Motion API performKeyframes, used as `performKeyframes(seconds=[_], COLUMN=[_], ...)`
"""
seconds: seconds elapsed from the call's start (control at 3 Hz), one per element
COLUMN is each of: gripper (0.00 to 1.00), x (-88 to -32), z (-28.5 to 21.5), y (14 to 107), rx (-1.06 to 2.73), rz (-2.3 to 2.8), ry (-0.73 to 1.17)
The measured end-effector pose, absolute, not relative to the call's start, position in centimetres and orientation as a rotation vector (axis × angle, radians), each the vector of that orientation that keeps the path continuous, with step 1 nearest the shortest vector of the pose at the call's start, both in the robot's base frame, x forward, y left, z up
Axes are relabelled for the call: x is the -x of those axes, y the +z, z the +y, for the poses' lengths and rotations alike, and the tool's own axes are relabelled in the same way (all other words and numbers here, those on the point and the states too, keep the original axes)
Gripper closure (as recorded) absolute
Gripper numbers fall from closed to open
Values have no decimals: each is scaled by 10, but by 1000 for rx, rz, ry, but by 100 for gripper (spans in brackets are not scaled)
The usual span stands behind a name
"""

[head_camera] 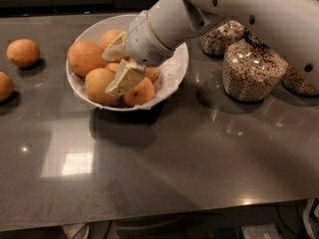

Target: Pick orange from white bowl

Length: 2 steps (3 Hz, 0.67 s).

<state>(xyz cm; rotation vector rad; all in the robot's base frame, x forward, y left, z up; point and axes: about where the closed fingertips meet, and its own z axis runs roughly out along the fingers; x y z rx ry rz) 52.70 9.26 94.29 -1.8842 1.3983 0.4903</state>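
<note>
Camera view shows the gripper (119, 64) low over the white bowl (172, 81), by the worktop's (164, 168) far edge, left of centre; jaws spread wide, straddling the orange (112, 66); contact with it cannot be told.

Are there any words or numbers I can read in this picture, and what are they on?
None: no text shows on the round white paper-lined bowl, the yellow-orange oranges, the glass cereal jars, or the robot's white gripper reaching into the bowl.
</note>
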Motion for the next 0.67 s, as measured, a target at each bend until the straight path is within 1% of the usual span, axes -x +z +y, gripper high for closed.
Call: performKeyframes(seconds=[0.33,0.67], gripper=[44,41], x=[-530,-533], z=[98,105], y=[934,925], rx=[1892,1904], rz=[1404,1408], ry=[509,530])
